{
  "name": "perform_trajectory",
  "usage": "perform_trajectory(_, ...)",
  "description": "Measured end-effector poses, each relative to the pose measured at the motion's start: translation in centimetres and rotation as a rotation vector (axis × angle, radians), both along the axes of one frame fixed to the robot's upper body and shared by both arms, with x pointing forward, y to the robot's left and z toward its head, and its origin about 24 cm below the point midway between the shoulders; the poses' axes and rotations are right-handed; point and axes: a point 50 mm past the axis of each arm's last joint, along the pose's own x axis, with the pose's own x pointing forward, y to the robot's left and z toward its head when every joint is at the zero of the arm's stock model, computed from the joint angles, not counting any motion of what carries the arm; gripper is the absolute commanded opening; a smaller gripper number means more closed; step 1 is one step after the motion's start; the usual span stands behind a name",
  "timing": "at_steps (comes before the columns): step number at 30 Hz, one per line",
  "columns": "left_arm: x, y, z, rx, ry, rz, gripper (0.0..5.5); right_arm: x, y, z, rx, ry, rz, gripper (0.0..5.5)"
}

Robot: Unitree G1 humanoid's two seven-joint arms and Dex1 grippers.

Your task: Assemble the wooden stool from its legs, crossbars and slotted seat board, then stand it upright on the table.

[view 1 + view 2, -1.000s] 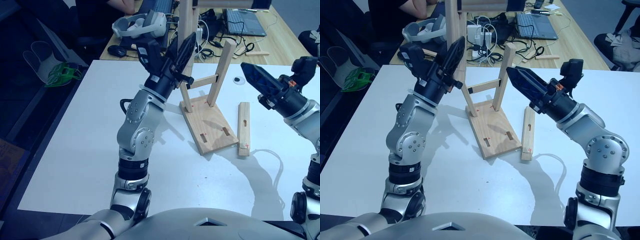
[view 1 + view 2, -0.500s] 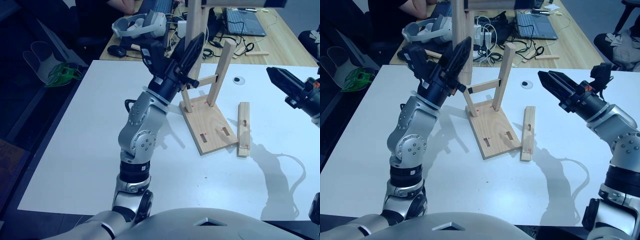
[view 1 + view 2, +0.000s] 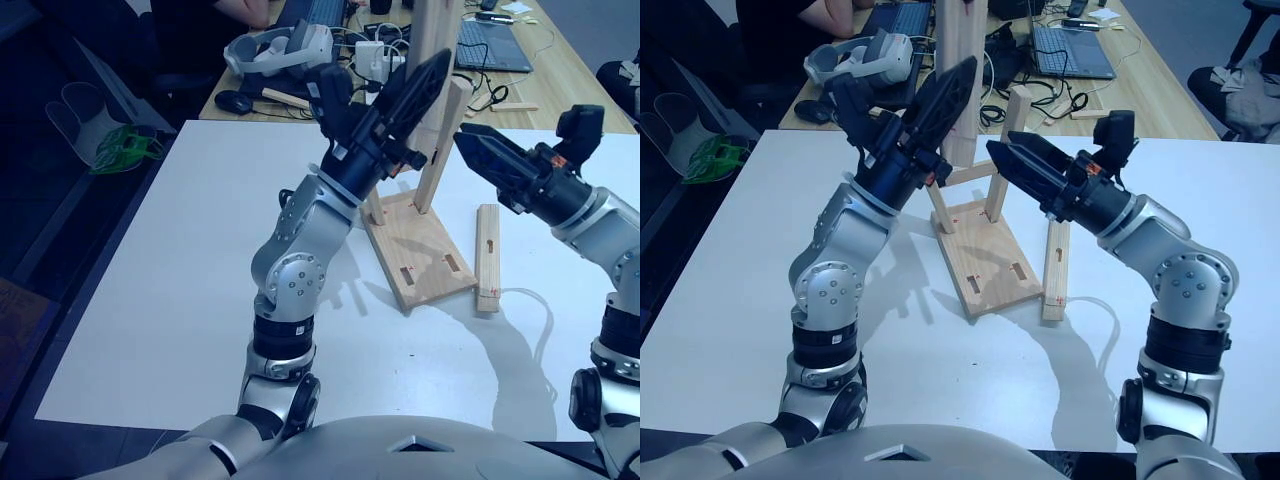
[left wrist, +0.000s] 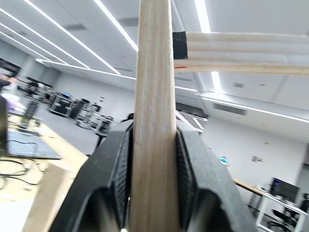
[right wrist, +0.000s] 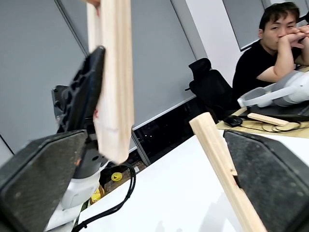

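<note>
My left gripper point(image 3: 420, 80) is raised over the far end of the slotted seat board point(image 3: 415, 255) and is shut on a wooden leg point(image 3: 436, 28). That leg points upward, and a crossbar point(image 4: 241, 50) is joined to it near the top. The board lies flat on the white table point(image 3: 180, 300). A second leg point(image 3: 443, 150) stands in it, tilted. My right gripper point(image 3: 472, 142) is open, just right of that standing leg at about mid height. In the right wrist view the standing leg point(image 5: 219, 150) lies between the wide-apart pads point(image 5: 263, 183), untouched.
A loose slotted wooden bar point(image 3: 487, 255) lies on the table right of the board. Behind the table's far edge is a wooden desk with a headset point(image 3: 280, 45), a laptop point(image 3: 490, 45) and cables. A green object point(image 3: 125, 150) sits off the table's left side.
My left gripper has carried its leg rightward, from left of the board to above its far end. My right arm swung out to the right, then came back in beside the standing leg.
</note>
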Motion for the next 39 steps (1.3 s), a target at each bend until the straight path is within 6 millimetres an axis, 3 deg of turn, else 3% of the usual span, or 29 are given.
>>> perform_trajectory(5, -0.2, -0.4, -0.2, 0.016, 0.015, -0.032, 1.03, -0.1, 0.5, 0.1, 0.012, -0.005, 0.024, 5.4)
perform_trajectory(11, 1.2, 0.5, -1.0, 0.204, -0.112, 0.27, 1.03, 0.1, 0.4, 0.6, 0.012, -0.02, 0.002, 5.4)
perform_trajectory(18, 1.9, 1.5, -1.0, 0.225, -0.165, 0.439, 1.03, -0.1, 1.1, 1.1, 0.01, -0.049, 0.018, 5.4)
perform_trajectory(39, 2.2, 1.9, -0.3, 0.119, -0.096, 0.462, 1.03, -0.1, 1.5, 0.4, -0.003, -0.036, 0.004, 5.4)
